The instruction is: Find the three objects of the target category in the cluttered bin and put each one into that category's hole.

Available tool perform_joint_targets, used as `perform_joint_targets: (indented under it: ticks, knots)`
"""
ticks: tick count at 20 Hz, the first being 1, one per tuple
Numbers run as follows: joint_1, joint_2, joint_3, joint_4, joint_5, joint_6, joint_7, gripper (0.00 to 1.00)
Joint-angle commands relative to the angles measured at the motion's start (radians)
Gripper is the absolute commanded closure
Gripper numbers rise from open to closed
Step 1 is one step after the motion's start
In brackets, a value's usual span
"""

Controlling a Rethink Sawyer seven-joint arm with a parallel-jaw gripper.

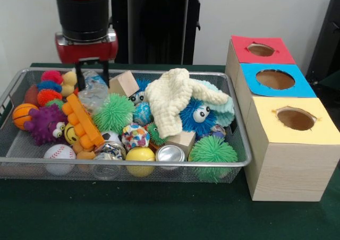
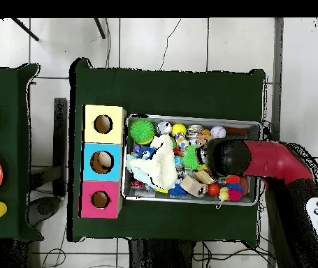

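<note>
The red and black gripper [image 1: 92, 76] hangs over the far left part of the wire mesh bin [image 1: 240, 144], its two thin black fingers [image 1: 80, 76] set a little apart and pointing straight down, their tips at a crumpled clear plastic bottle [image 1: 94, 93]; whether they actually grip it cannot be told. The bin sits on a dark green tabletop [image 1: 159, 213] and is packed with clutter. Just beside the fingers lie a small wooden block [image 1: 125, 83] and a fuzzy green spiky ball [image 1: 113, 113]. A long orange bumpy plastic piece [image 1: 83, 121] slants across the left half, next to a purple knobbly toy [image 1: 45, 125] and a miniature basketball [image 1: 22, 114] at the left wall. Along the near wall rest a white baseball [image 1: 59, 155], a smooth yellow ball [image 1: 140, 156], the shiny metal end of a can [image 1: 170, 154] and a second green spiky ball [image 1: 212, 151]. A cream knitted cloth [image 1: 171, 99] is draped over the middle, partly covering a blue furry ball with googly eyes [image 1: 197, 116]. To the right of the bin stands a row of three pale wooden boxes, each with a round hole in its coloured top: yellow [image 1: 296, 119] nearest, blue [image 1: 274, 79] in the middle, red [image 1: 261, 50] farthest. In the overhead view the arm [image 2: 273, 159] reaches over the bin's end that lies away from the boxes.
</note>
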State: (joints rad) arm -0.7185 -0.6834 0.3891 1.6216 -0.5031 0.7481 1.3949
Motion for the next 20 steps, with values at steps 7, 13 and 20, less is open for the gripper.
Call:
perform_joint_targets:
  ticks: [7,13,20]
  knots:
    - [0.109,-0.096,-0.085,0.155,0.137,-0.012,0.253,1.0]
    - [0.165,-0.148,-0.122,0.184,0.197,0.006,0.262,1.0]
    - [0.244,-0.143,-0.181,0.243,0.234,-0.084,0.318,1.0]
